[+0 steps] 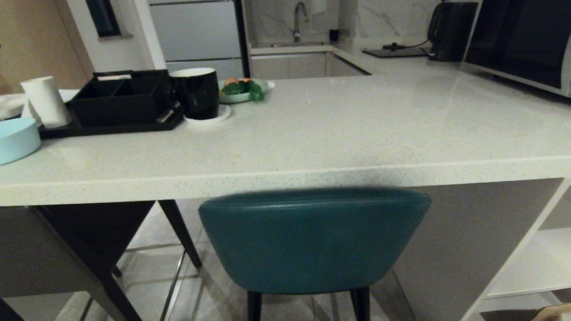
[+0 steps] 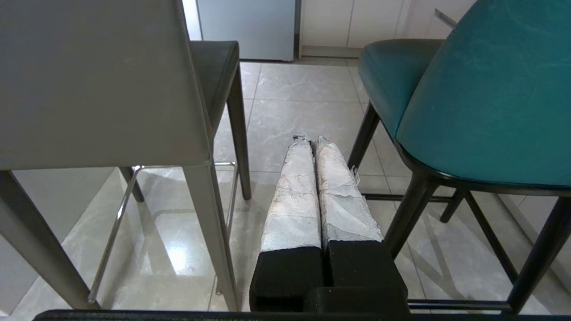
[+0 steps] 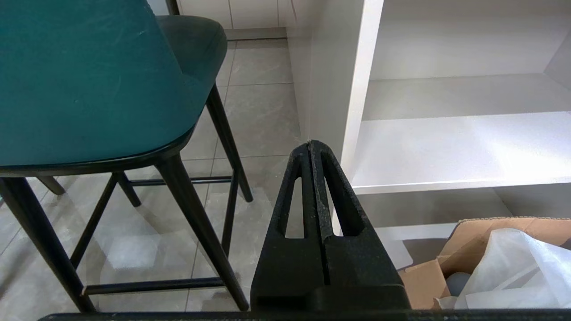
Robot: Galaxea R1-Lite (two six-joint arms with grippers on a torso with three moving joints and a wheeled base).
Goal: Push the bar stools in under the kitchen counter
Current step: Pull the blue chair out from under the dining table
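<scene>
The teal bar stool (image 1: 312,240) stands straight ahead, its curved back just below the front edge of the kitchen counter (image 1: 286,179), its seat reaching under the top. The grey-brown bar stool (image 1: 37,250) with a boxy back stands to its left. Neither arm shows in the head view. My left gripper (image 2: 312,141), shut with white-wrapped fingers pressed together, hangs low over the floor between the grey stool (image 2: 93,84) and the teal stool (image 2: 482,98), touching neither. My right gripper (image 3: 311,143) is shut and empty, to the right of the teal stool (image 3: 84,80).
On the counter sit a black tray (image 1: 117,97), a black mug (image 1: 198,92), a blue bowl (image 1: 4,141), a white cup (image 1: 46,101) and a plate of food (image 1: 242,90). A microwave (image 1: 528,33) stands at right. White shelves (image 3: 459,147) and a cardboard box (image 3: 495,258) lie right.
</scene>
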